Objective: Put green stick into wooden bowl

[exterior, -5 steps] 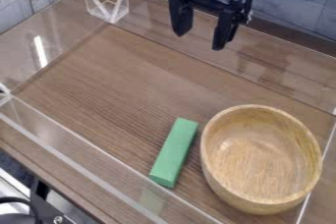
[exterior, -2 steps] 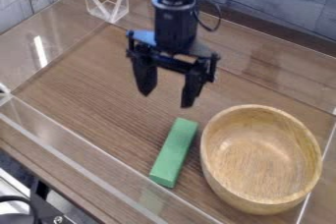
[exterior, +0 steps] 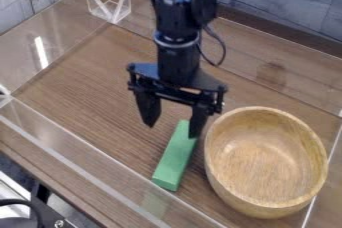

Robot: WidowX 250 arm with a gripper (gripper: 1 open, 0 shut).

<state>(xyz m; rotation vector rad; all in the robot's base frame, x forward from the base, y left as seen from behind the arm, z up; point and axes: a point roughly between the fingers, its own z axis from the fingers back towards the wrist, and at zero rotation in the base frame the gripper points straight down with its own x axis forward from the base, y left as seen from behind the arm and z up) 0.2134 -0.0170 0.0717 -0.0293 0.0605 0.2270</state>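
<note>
The green stick [exterior: 175, 159] lies flat on the wooden table, its long axis running from near the front edge up toward the gripper. Right of it, almost touching, sits the round tan wooden bowl [exterior: 266, 160], with nothing in it. My gripper [exterior: 173, 114] points straight down just above the stick's far end, open. One of the dark fingers [exterior: 148, 110] hangs left of that end and the other stands right of it, above the stick's upper corner. Nothing is held.
Clear acrylic walls [exterior: 80, 167] fence the table on the front and left sides. A small clear stand [exterior: 107, 5] is at the back left corner. The arm's black cable [exterior: 214, 34] hangs beside the wrist.
The open gripper has come from the back of the table toward the camera and down, ending over the stick's far end. It also rolled slightly. Stick and bowl have not moved.
</note>
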